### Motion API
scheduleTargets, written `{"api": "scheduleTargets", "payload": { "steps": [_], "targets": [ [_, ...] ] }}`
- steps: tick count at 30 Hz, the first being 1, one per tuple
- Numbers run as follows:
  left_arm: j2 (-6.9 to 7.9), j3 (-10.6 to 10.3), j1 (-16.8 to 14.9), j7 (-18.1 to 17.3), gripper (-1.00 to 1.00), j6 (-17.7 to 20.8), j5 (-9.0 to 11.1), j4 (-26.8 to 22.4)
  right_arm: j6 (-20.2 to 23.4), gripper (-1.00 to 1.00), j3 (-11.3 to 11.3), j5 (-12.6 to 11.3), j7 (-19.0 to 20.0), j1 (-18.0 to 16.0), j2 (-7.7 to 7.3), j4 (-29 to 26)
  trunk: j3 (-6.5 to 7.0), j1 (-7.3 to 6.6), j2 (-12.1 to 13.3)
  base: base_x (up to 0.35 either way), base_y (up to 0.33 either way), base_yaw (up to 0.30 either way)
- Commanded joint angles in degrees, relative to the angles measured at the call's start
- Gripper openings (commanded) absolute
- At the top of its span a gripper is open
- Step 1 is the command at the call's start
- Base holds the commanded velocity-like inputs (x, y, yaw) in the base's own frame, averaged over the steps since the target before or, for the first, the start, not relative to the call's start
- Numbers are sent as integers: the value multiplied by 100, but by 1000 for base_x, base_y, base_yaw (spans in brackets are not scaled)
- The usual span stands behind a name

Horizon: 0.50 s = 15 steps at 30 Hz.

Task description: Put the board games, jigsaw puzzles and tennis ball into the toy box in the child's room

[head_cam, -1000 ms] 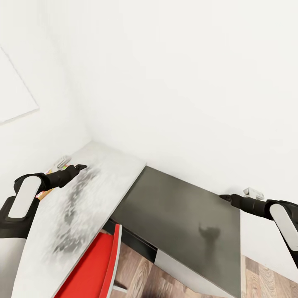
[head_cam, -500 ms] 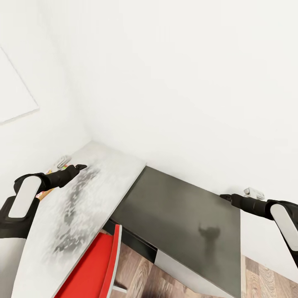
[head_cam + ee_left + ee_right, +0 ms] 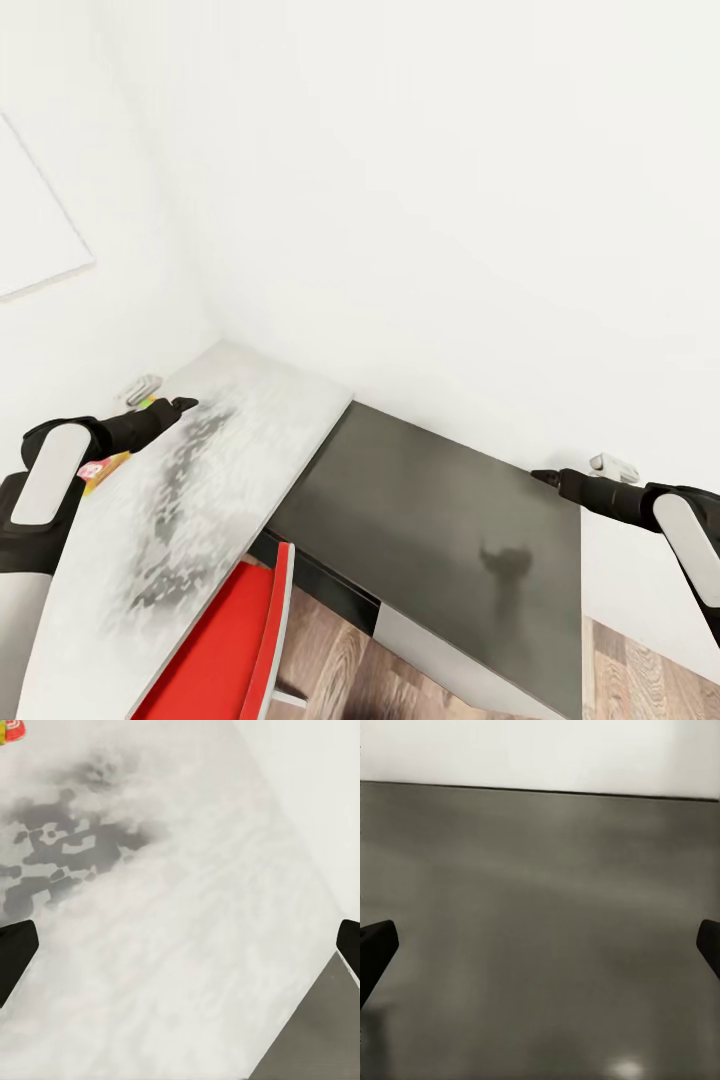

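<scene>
I am looking down at the corner of the table (image 3: 230, 450), whose pale grey-white top runs along the white wall. My left gripper (image 3: 185, 404) hovers open over the tabletop (image 3: 187, 945), its dark fingertips (image 3: 15, 952) wide apart with nothing between them. Beside my left forearm lies a flat orange, yellow and red sheet (image 3: 104, 468) that looks like a jigsaw puzzle; its edge (image 3: 9, 729) also shows in the left wrist view. My right gripper (image 3: 545, 477) is open and empty above a dark grey surface (image 3: 540, 907). The toy box, tennis ball, board games and bed are out of view.
A dark grey lower top (image 3: 440, 510) adjoins the table on the right, against the wall. A red chair (image 3: 230, 640) stands tucked at the table's front edge. Wood-plank floor (image 3: 340, 660) shows below. A white panel (image 3: 30, 220) hangs on the left wall.
My left arm has drawn back a little to the left, uncovering more of the colourful sheet. The right arm and the view have stayed still.
</scene>
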Motion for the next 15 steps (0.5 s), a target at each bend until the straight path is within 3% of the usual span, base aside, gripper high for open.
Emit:
{"api": "scheduleTargets", "payload": {
  "steps": [1,7,15],
  "targets": [
    [19,6,-14,53,100,17,46,9,28,100,-4,-17,-9,-2,-1,-5,-10,3,-11,0,0,0],
    [76,17,-37,49,100,10,21,103,24,100,1,-20,-12,4,-1,-8,-10,3,-11,0,0,0],
    [167,134,-272,40,100,-41,6,675,24,100,7,-22,-17,12,-1,-126,-10,3,-11,0,0,0]
  ]
}}
